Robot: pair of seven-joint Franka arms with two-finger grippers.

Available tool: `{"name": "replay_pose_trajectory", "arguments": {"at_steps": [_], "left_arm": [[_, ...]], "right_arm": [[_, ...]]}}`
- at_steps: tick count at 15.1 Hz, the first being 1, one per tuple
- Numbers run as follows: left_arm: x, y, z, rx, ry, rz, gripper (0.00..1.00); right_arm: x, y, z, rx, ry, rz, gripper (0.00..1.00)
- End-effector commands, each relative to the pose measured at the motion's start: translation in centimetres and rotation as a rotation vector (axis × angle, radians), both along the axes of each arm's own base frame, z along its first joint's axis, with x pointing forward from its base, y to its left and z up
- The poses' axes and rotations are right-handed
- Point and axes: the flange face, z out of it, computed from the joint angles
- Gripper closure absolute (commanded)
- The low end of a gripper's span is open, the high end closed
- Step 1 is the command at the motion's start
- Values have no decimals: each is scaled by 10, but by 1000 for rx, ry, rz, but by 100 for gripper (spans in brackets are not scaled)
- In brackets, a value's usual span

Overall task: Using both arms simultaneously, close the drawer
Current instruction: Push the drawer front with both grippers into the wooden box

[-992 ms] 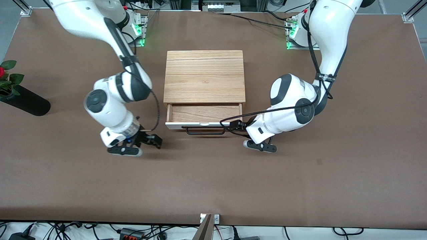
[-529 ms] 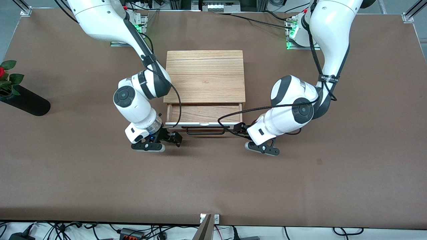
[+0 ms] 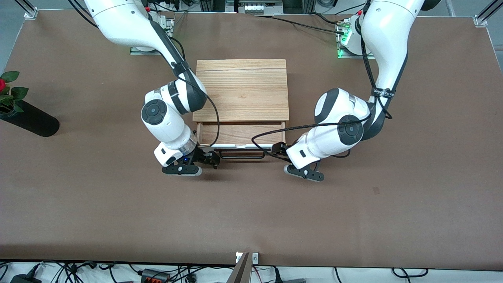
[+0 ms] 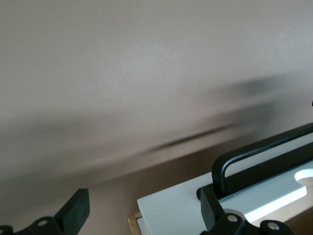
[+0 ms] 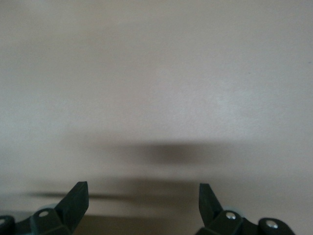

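At the middle of the brown table [image 3: 251,212], a light-oak cabinet [image 3: 240,89] sits with its drawer [image 3: 239,135] pulled partly out toward the front camera, the wooden tray bare inside. Its white front panel [image 4: 176,208] carries a black wire handle [image 3: 241,154].

Toward the right arm's end of the table, a black vase [image 3: 29,118] holds a red flower with green leaves. Cables trail along the table's edges, and green lights glow at both arm bases.

The right gripper [image 3: 210,158] hangs low just beside the drawer front's corner at the right arm's end, its fingers [image 5: 76,198] spread apart and holding nothing. The left gripper [image 3: 278,148] sits by the opposite corner, fingers [image 4: 76,210] likewise parted and empty, one of them close against the panel near the handle's end.

Compared with a second ago, the right arm has swung in from well clear of the cabinet to the drawer's corner, while the left arm has shifted only slightly. The drawer looks no less open.
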Motion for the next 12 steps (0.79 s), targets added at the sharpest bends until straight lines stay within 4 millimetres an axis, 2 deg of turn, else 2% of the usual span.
{"name": "replay_pose_trajectory", "arguments": {"at_steps": [1,3,5,10,12], "left_arm": [[-10,-11,-10,28,51,-38,0],[-14,-14,-13,36,76,-51,0],[-19,-12,-16,45,112,-64,0],[-32,-14,-25,66,201,-103,0],[-40,-21,-32,71,241,-125,0]], "right_arm": [[-3,5,-3,-8,28,7,0],[-8,1,-6,-33,90,12,0],[-13,3,-4,-49,131,21,0],[-27,5,-13,-87,233,46,0],[-31,8,-15,-96,253,56,0]]}}
